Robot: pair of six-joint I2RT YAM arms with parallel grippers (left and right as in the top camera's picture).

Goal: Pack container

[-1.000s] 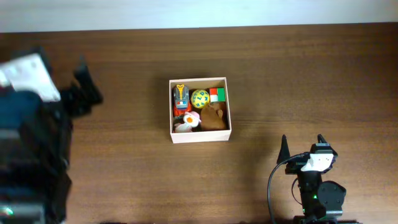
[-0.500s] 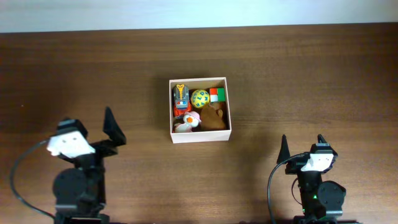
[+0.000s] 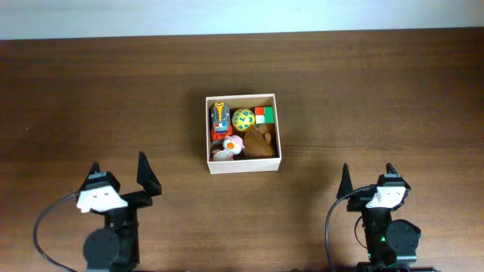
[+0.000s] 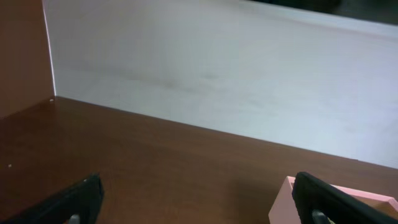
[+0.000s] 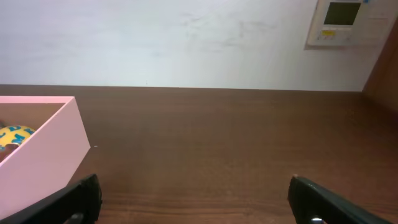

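The container [image 3: 243, 165] is a square white-walled box at the table's middle. It holds several small toys: a yellow ball [image 3: 243, 119], a red-and-green block [image 3: 263, 115], a brown plush [image 3: 259, 142], a toy vehicle [image 3: 220, 115] and a pink-white figure [image 3: 225, 148]. My left gripper [image 3: 119, 171] is open and empty at the front left, well apart from the box. My right gripper [image 3: 367, 175] is open and empty at the front right. The box corner shows in the left wrist view [image 4: 283, 202] and its wall in the right wrist view [image 5: 43, 146].
A dark wooden table [image 3: 378, 91] carries everything. A pale wall [image 5: 186, 43] runs along its far edge, with a small wall panel [image 5: 342, 22] at upper right in the right wrist view.
The left arm has swung down from the far left edge to the front left of the table and is still moving above it with its fingers spread. The right arm and the box have not moved.
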